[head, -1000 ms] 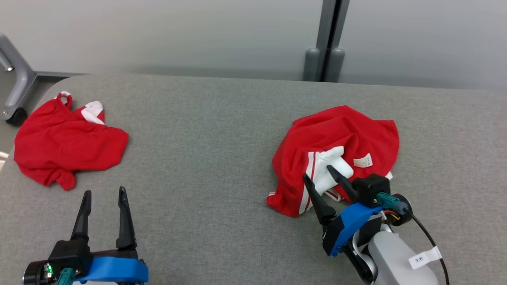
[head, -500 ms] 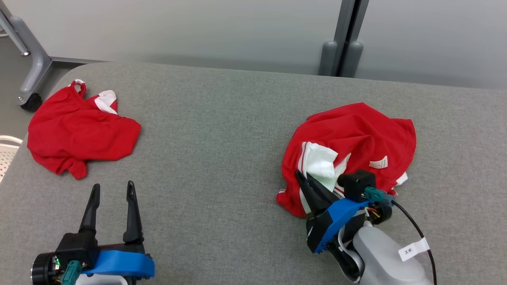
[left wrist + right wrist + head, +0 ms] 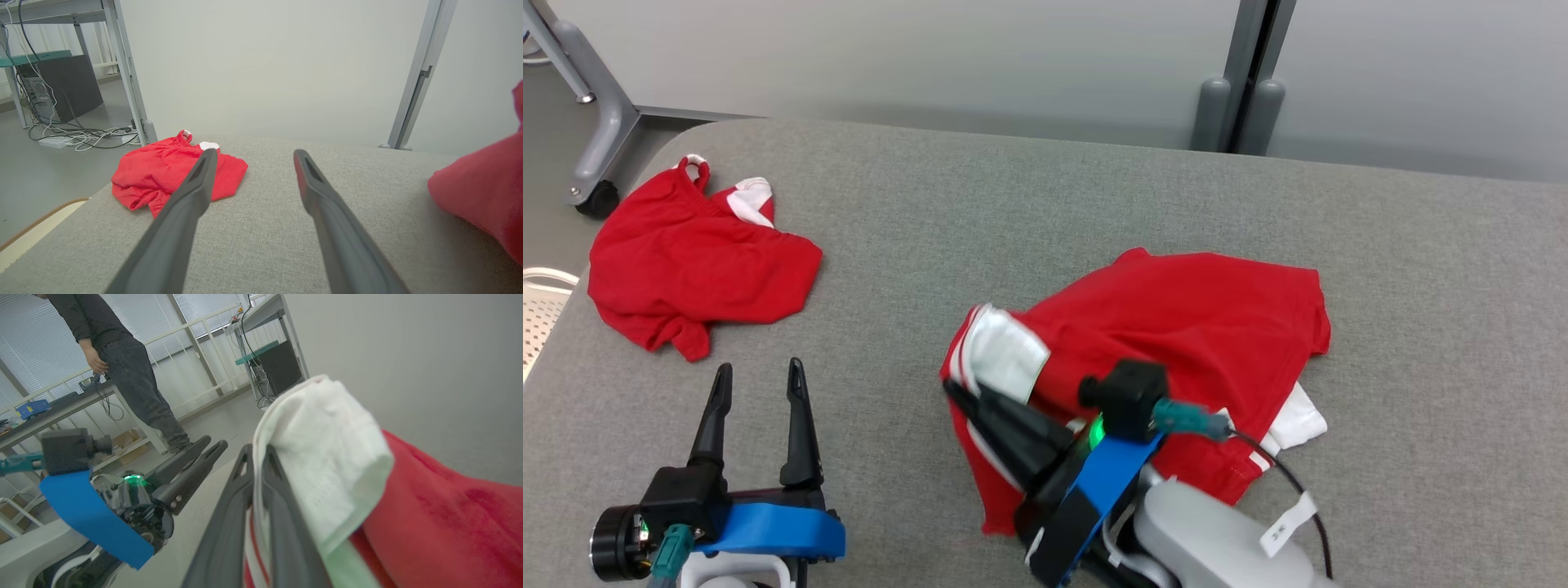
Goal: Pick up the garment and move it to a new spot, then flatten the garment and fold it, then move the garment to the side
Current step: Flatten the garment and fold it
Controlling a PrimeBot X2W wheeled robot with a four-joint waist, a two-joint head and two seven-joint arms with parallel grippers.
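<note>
Off to the left of the left tool [image 3: 758, 369], past the edge of the bench [image 3: 1013, 220]: corner of a white perforated thing [image 3: 541, 314], perhaps a basket, inside hidden. On the cable behind the right tool [image 3: 953, 389]: a white tag [image 3: 1286, 523], marks too small to read.

Right tool [image 3: 257, 451] pressed together, pinching the white, red-striped edge of the garment [image 3: 1192, 318]. In the right wrist view, white fold draped over that tool's tips, red cloth [image 3: 449, 522] trailing off to their right. Rest of the garment lying rumpled on the grey bench beyond and to the right of that tool, with a white scrap poking out beside the arm.

Left tool [image 3: 255, 154] spread wide, gripping nothing, poised over the bench. Ahead of it and a little to its left, well apart: a second red garment [image 3: 694, 261], crumpled near the bench's far corner [image 3: 163, 175]. To its right: the pinched garment [image 3: 482, 192], a red mass at the edge of the left wrist view.

Beyond the left tool [image 3: 212, 443] in the right wrist view: a person [image 3: 122, 355] in dark clothes, standing by a desk.
</note>
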